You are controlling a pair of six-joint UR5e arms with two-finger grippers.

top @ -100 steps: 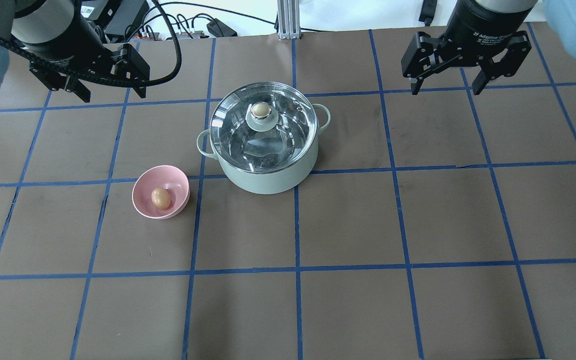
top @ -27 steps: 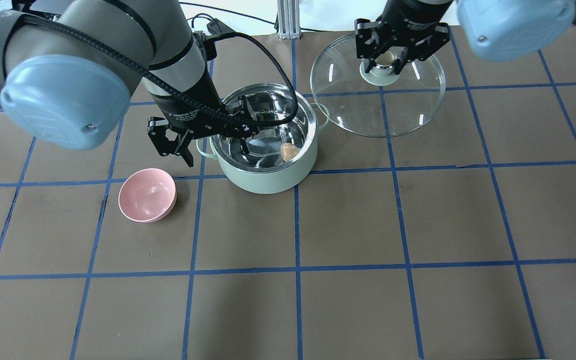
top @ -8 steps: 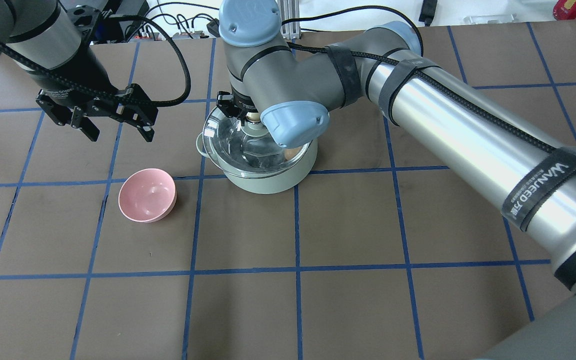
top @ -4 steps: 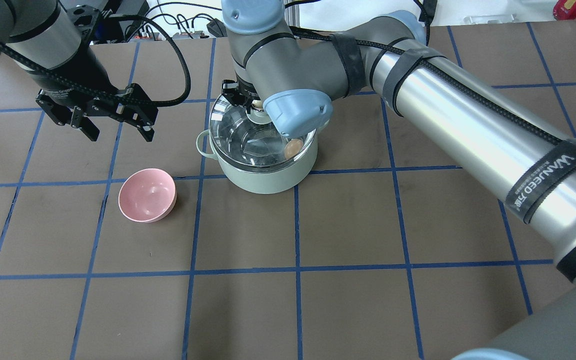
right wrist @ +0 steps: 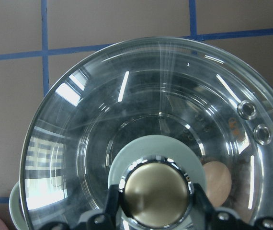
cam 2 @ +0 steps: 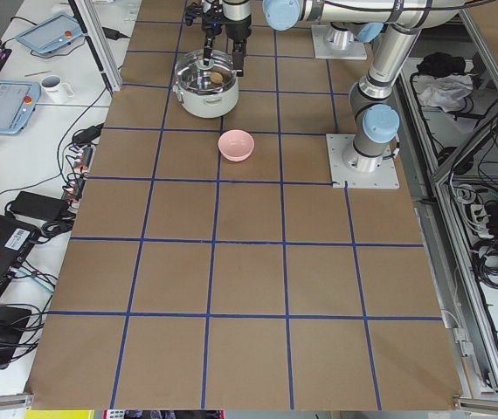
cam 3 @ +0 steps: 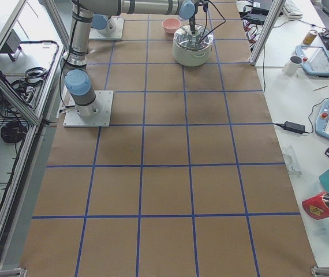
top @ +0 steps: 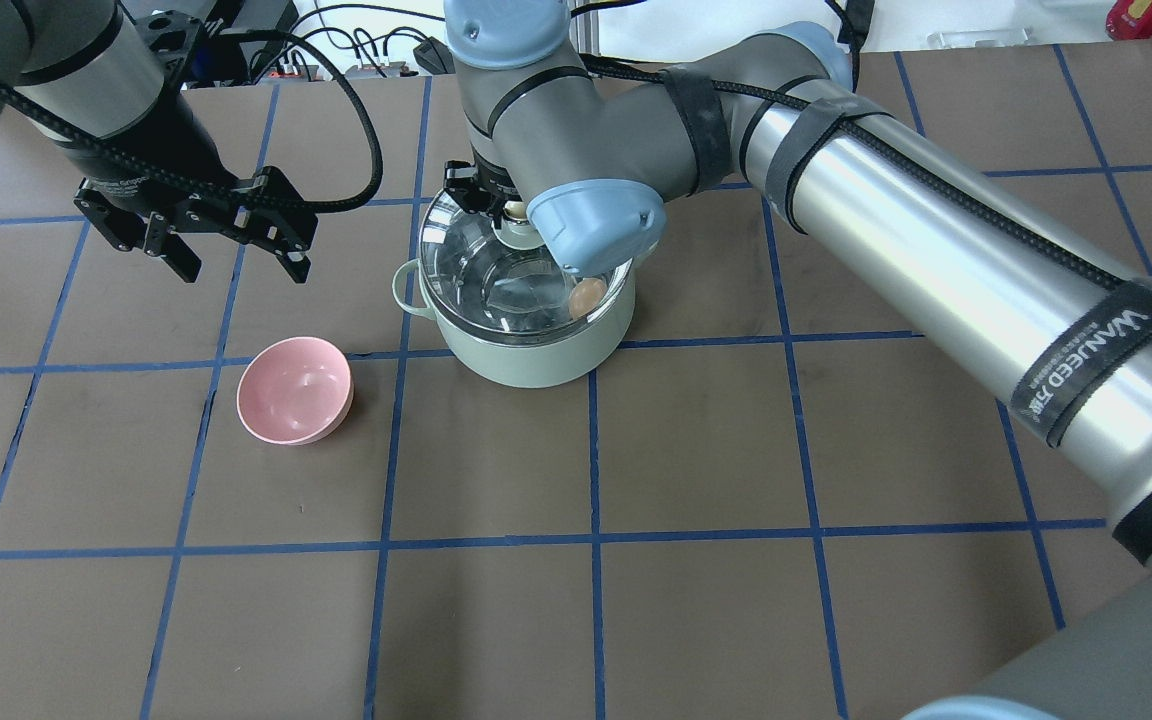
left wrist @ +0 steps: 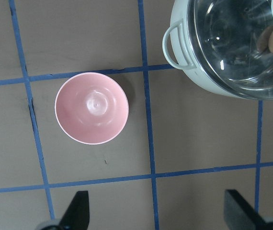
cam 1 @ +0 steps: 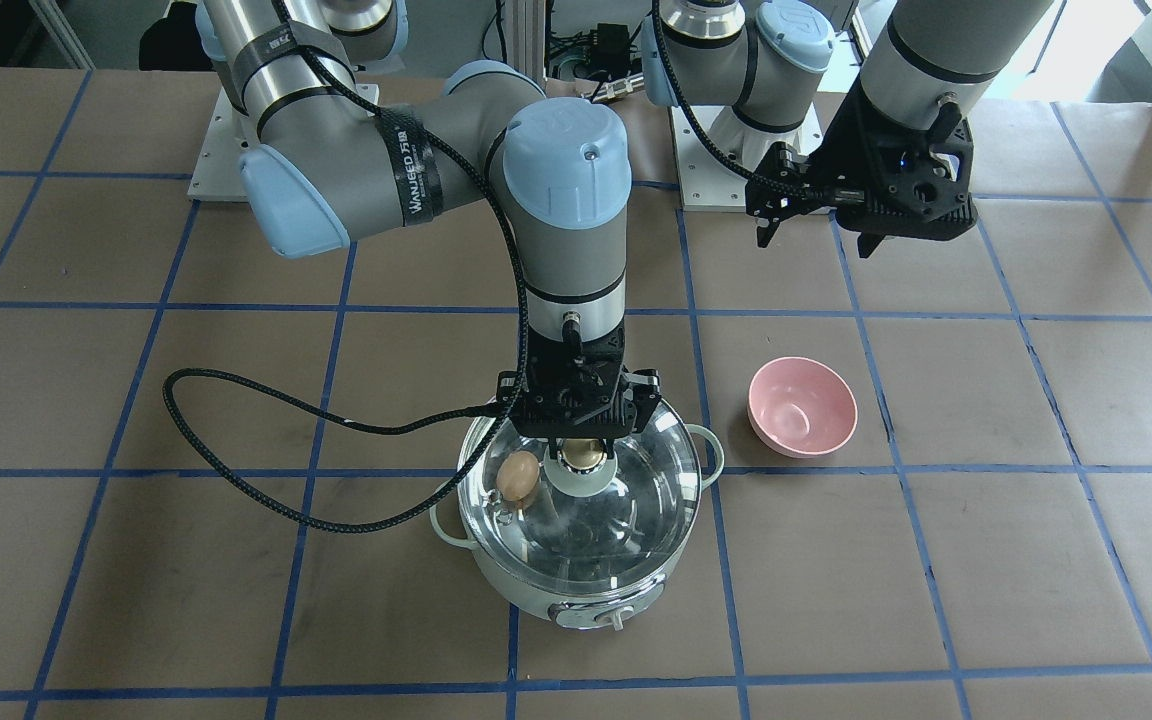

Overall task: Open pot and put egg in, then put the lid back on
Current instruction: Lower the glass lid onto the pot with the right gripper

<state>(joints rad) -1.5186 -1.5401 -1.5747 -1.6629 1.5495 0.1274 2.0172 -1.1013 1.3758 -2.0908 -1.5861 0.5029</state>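
The mint-green pot (top: 526,360) stands at mid-table, its knob facing the front view (cam 1: 586,612). The brown egg (top: 587,293) lies inside it against the wall, and also shows in the front view (cam 1: 517,476) and the right wrist view (right wrist: 219,182). The glass lid (cam 1: 626,510) covers the pot's mouth. My right gripper (cam 1: 581,440) is shut on the lid's beige-gold knob (right wrist: 156,199). I cannot tell if the lid rests fully on the rim. My left gripper (top: 241,270) hangs open and empty to the left of the pot, above the table.
An empty pink bowl (top: 296,390) sits left of and nearer than the pot, below my left wrist camera (left wrist: 91,108). My right arm's long forearm (top: 936,260) stretches across the table's right half. A black cable (cam 1: 236,440) loops beside the pot.
The egg has gone from the pink bowl into the pot. My right gripper brought the lid back over the pot. My left gripper has withdrawn left.
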